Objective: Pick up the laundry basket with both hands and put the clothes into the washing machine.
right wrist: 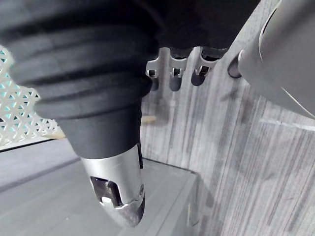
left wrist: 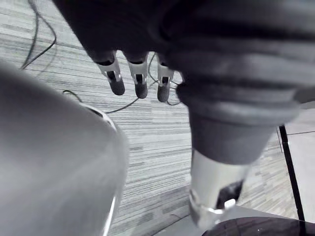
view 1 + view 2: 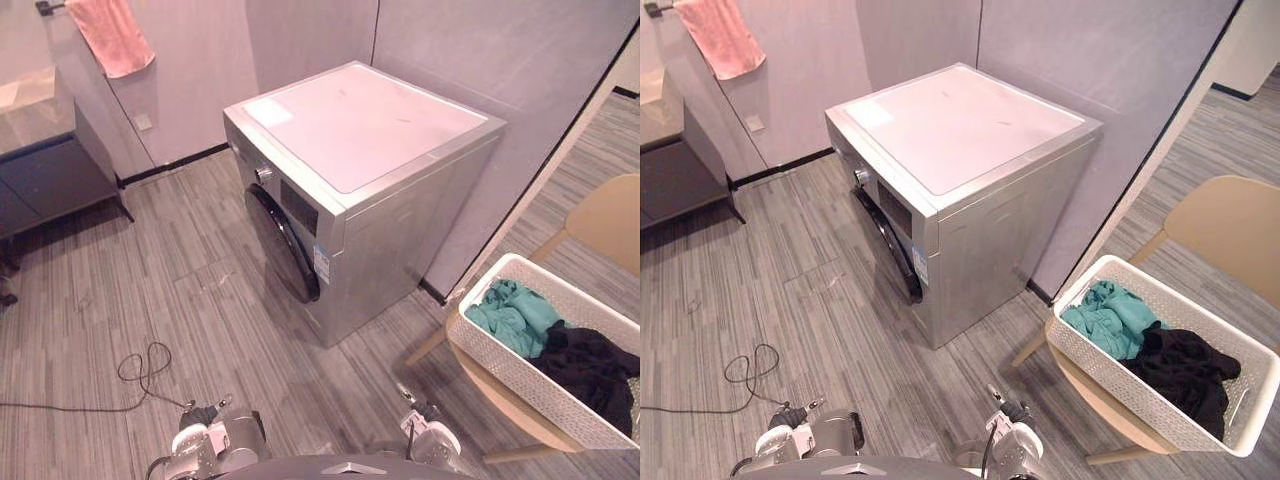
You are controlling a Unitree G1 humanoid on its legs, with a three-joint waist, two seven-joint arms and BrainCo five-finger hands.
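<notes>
Left hand [image 2: 140, 81] & right hand [image 1: 176, 73] hang empty, fingers loose; laundry basket [image 3: 1115, 388] (teal + black clothes [image 3: 1110, 315] in it) sits on chair [image 3: 1230, 225] at robot's right, near washing machine [image 3: 960, 130], so robot should prob face it, grip opposite rims evenly.

white laundry basket [image 3: 1118, 390] on tan chair [image 3: 1232, 228] | teal, black clothes [image 3: 1114, 318] inside | silver washer [image 3: 960, 130], door shut

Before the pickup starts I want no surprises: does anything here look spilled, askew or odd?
Nothing is spilled or damaged. The white laundry basket sits on a wooden chair, seeming to overhang its seat, with the clothes all inside. The door of the washing machine looks shut.
</notes>
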